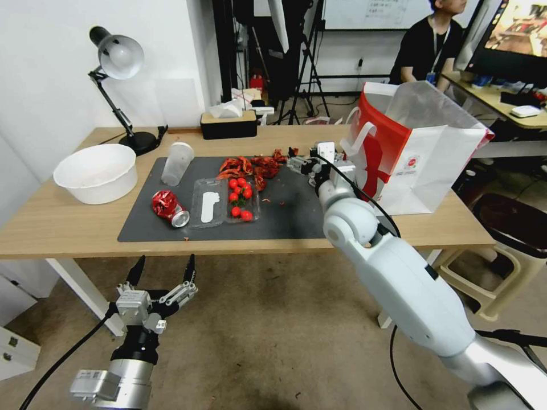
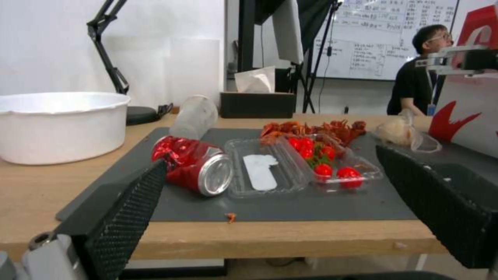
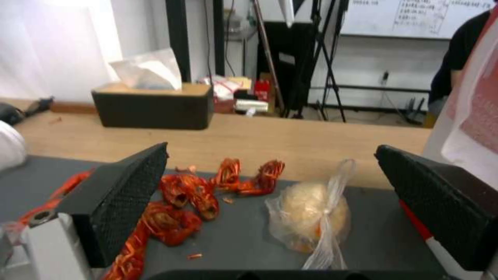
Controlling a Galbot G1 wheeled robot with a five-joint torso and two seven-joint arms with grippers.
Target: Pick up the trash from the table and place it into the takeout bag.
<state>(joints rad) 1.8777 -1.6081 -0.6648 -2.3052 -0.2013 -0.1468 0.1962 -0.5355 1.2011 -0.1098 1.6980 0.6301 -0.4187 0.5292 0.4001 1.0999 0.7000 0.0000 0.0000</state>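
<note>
Worktop (image 1: 68, 228), light wood with a dark grey mat (image 1: 285, 216); takeout bag (image 1: 433, 165) stands open at its right end, white bowl (image 1: 96, 172) at the left end off the mat. On the mat: frosted cup (image 1: 176, 163) lying on its side, clear clamshell tray (image 1: 225, 200) with cherry tomatoes, red crayfish shells (image 1: 250, 166), crushed red can (image 1: 168, 207), knotted clear bag (image 3: 311, 212) near the takeout bag. Right end effector (image 1: 297, 165) hangs over the mat's far edge just above the knotted bag, fingers spread wide and empty; left end effector (image 1: 164, 269) waits in front of the worktop's front edge, also wide open, holding nothing.
</note>
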